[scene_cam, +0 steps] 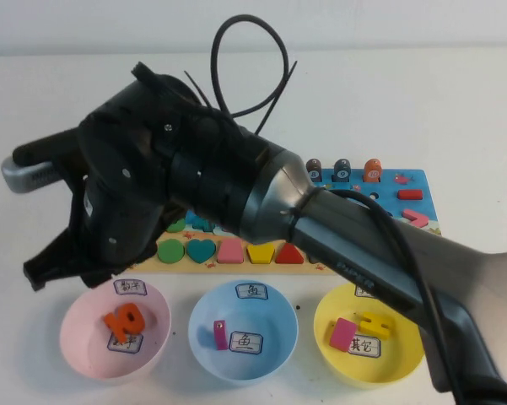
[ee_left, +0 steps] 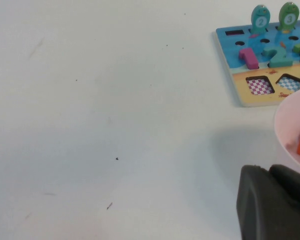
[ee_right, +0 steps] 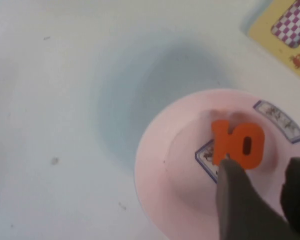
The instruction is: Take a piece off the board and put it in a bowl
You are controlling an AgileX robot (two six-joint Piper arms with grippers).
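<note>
The puzzle board (scene_cam: 405,207) lies across the middle of the table with several coloured pieces in it. An orange "10" piece (scene_cam: 124,321) lies in the pink bowl (scene_cam: 72,325). My right arm reaches across to the left. My right gripper (scene_cam: 35,274) hangs above that bowl. In the right wrist view the right gripper (ee_right: 264,167) is open and empty, just above the "10" (ee_right: 238,144) in the pink bowl (ee_right: 159,170). My left gripper (ee_left: 268,169) shows only in its own view, shut, high beside the pink bowl (ee_left: 289,120).
A blue bowl (scene_cam: 198,321) holds a pink piece (scene_cam: 220,334). A yellow bowl (scene_cam: 325,316) holds a pink piece (scene_cam: 344,334) and a yellow piece (scene_cam: 375,323). The board's corner (ee_left: 239,80) has two bare checkered slots. My right arm hides the board's left part.
</note>
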